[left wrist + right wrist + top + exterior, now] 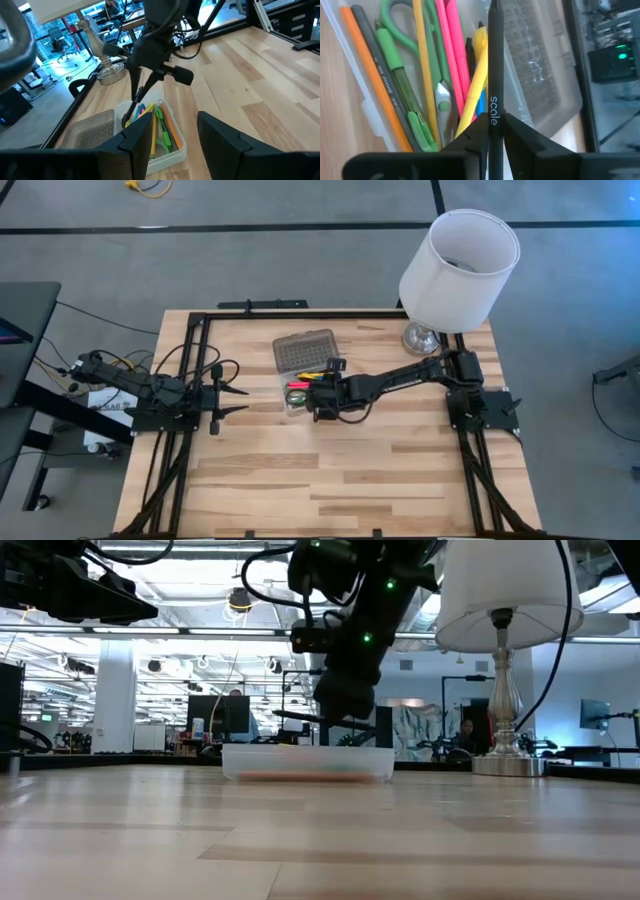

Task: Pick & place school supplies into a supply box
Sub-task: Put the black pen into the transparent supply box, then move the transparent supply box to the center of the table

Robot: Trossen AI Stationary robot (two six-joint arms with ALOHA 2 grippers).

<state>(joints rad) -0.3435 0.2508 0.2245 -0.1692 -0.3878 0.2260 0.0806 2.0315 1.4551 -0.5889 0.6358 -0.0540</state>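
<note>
Over the supply box (305,375), mid-table toward the far edge, we have the right gripper (492,131) w/ a black pen (494,75) between its fingers. The pen sits in the slot between the two pads, nearly upright, tip down toward the box contents. The jaws look like they're just starting to part, but the pen hasn't dropped, so we call it a light pinch.

Already in the box: green-handled scissors (402,30), an orange pencil (372,75), pink pens (451,45), a yellow one (472,95), a green pen (395,60), plus a bit of blue. The ribbed lid (305,348) lies folded open on the far side of the tray.

To do this step well, we'd say: keep the pen over the tray, not the lid, lower the tip in among the others, lean it along the box's length, then let go fully. If released this steep, it may tip out over the wall, or prop on the pile and stop the lid closing later.

Left gripper (172,135) waits at the left table edge, fingers spread apart, holding nothing.

Around: a white lamp (455,270) stands at the far right corner, just beside the right arm's base, so mind the elbow on retreat. The table (330,480) shows no other supplies, so this looks like the last item.
</note>
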